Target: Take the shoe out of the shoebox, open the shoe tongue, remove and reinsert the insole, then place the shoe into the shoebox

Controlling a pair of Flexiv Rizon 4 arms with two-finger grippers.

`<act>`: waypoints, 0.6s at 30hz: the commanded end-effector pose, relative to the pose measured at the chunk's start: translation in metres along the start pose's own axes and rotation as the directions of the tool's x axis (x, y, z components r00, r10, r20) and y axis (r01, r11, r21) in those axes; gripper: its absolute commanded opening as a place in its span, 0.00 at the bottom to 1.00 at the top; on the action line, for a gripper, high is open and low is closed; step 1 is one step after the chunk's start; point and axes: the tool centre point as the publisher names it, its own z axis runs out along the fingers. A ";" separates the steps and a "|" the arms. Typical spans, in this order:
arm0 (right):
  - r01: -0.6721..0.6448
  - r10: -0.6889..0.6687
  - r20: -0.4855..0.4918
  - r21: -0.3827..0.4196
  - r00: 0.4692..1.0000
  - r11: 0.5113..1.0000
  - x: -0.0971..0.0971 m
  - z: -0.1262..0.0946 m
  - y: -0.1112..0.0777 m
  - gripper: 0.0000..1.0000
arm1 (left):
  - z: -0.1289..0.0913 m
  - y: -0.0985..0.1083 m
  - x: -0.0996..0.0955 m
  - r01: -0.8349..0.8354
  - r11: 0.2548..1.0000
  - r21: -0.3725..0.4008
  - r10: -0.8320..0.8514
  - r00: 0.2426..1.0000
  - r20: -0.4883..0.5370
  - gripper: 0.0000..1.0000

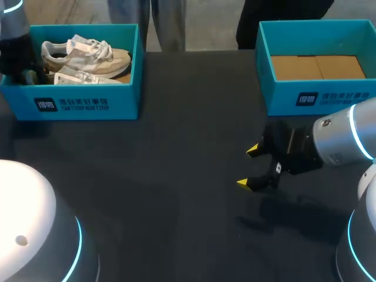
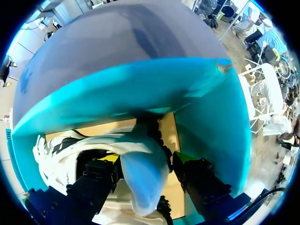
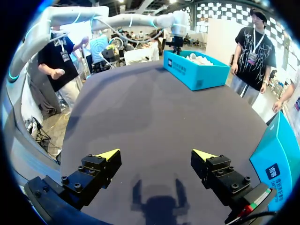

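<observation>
The left box (image 1: 88, 104) is blue and sits on the far side of the dark table (image 1: 176, 164). The left gripper (image 2: 145, 158) is down inside this box, at its left end. A white and tan shoe (image 1: 88, 56) lies in the box, just to the right of the gripper in the head view. In the left wrist view, a round end of the shoe (image 2: 140, 183) fills the gap between the two fingers, and both fingers press on it, one from each side. So the left gripper is closed on the shoe. The blue wall of the box stands right ahead of the gripper. A second shoe (image 1: 82, 77) lies in the same box, next to the first one.

The right gripper (image 1: 248, 167) is above the bare table, well apart from the left box. Its two yellow tips stand wide apart and nothing is between them, so it is open and holds nothing. Its shadow falls on the table under it. The right box (image 1: 317, 94) is blue too, with a brown floor. It stands near the right gripper, just beside it.
</observation>
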 end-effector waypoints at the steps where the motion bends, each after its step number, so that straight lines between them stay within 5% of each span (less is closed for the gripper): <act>1: 0.000 0.000 0.002 0.001 1.000 1.000 0.001 0.000 0.000 1.00 | 0.010 0.004 0.000 0.004 1.000 0.005 -0.004 1.000 -0.002 0.67; 7: 0.000 0.000 0.002 0.001 1.000 1.000 0.001 0.000 0.000 1.00 | 0.017 0.001 -0.001 0.006 1.000 0.010 -0.006 1.000 -0.010 0.63; 18: 0.000 0.000 0.002 0.001 1.000 1.000 0.001 0.000 0.000 1.00 | 0.020 0.002 0.002 0.000 0.999 0.041 0.001 0.999 -0.035 0.28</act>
